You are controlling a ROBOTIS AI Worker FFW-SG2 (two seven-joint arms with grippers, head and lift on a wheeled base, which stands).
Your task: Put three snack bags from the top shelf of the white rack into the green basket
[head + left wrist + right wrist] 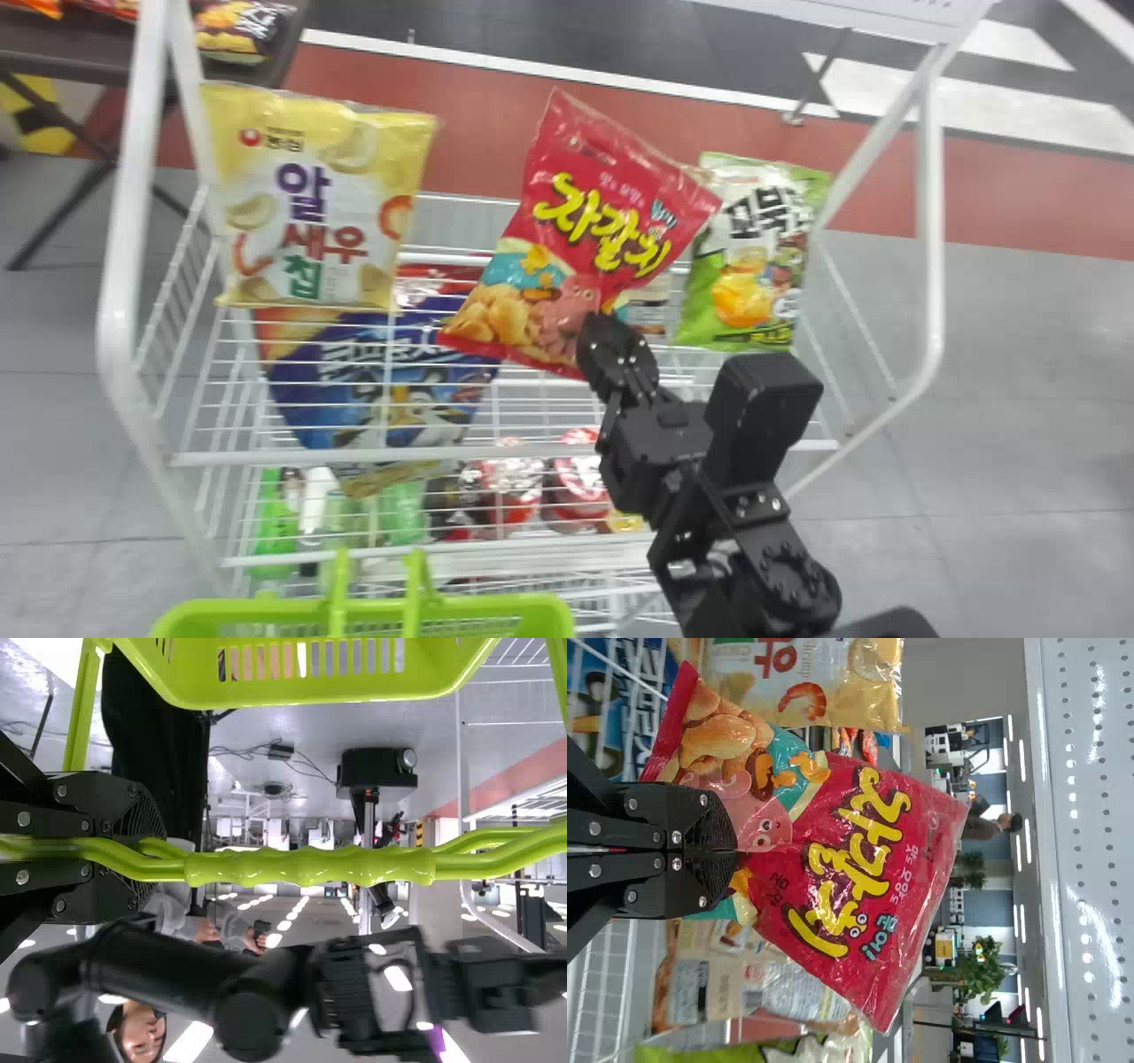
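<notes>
One red snack bag (594, 221), tilted, at the white rack's (122, 292) top shelf; lower end pinched in right gripper's (611, 332) jaws. Yellow bag (310, 204) on its left, green bag (753, 257) right. Left gripper (146, 855): jaws closed on green basket's (310, 695) handle (310, 866).

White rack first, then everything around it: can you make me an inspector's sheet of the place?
Surface: white rack, wire shelves
Job's things: red bag, held up; yellow bag, green bag, blue bag at the rack; basket in front
Clutter: green bottle, lower in the rack
Grippers: right gripper, jaws shut on the red bag; left gripper, jaws shut on the basket's handle
Cables: thin, dark cables on the floor
Surroundings: dark table beyond the rack, more bags on it
</notes>
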